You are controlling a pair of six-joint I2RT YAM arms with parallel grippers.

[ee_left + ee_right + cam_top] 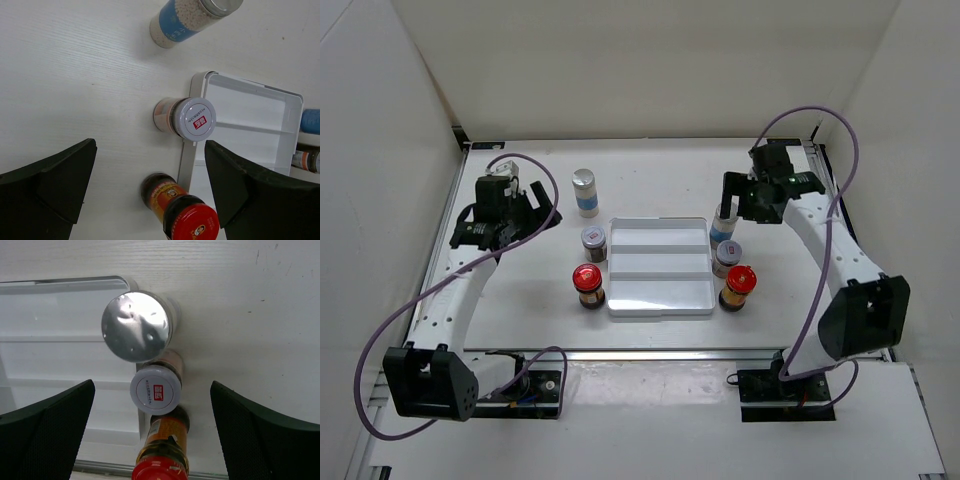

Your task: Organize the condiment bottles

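Both grippers wide apart and empty; six bottles stand upright on the table (520, 335), outside the white stepped tray (658, 312).

Tray's right edge, near to far: red-lidded jar (738, 287), grey-lidded jar (727, 258), silver-capped bottle (723, 226), close in a row, axes pointing up at my right gripper (748, 200) overhead. Left edge, same order: left red jar (588, 285), left grey jar (593, 242), left silver bottle (584, 192) past the far corner; my left gripper (535, 212) is farther off. Glossy lids, dark glass, dimpled metal cap.

White tray (658, 292), red-lidded dark jars (588, 284), grey-lidded jars (593, 241), silver-capped bottles (584, 190) — blue-and-white labels (586, 206), purple cables (860, 170)
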